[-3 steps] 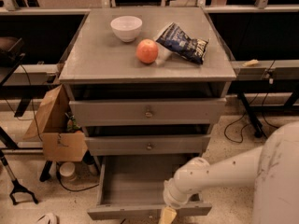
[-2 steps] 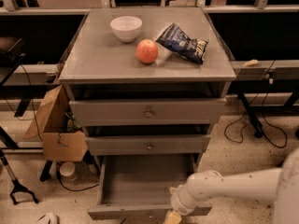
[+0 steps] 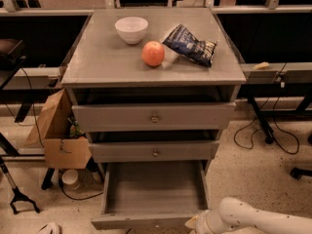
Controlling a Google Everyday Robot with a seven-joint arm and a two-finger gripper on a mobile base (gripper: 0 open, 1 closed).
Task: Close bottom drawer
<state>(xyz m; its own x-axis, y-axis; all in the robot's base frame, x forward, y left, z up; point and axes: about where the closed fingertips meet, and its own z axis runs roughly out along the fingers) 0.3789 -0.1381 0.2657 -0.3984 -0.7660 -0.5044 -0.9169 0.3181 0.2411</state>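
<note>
In the camera view, the bottom drawer is standing pulled far out from the grey desk, its plain grey inside lying bare and empty, its low front panel sitting close to the lower edge of the picture. Above it the middle drawer and the taller top drawer are sitting nearly in, each showing only a dark gap over its front.

The claw is showing at the very bottom of the picture, just beside the right end of the bottom drawer's front panel, with the white arm reaching in from the lower right. It is probably being held low and outside the panel so that a push toward the desk can drive the drawer home. Only a pale tip is peeking in, but the claw is about half open and closing; I cannot tell whether it is touching the panel.

On the desk top a white bowl, a red apple and a dark chip bag are resting well back from the front edge, out of the push's way. A cardboard box is standing on the floor at the left, apart from the drawer's path.
</note>
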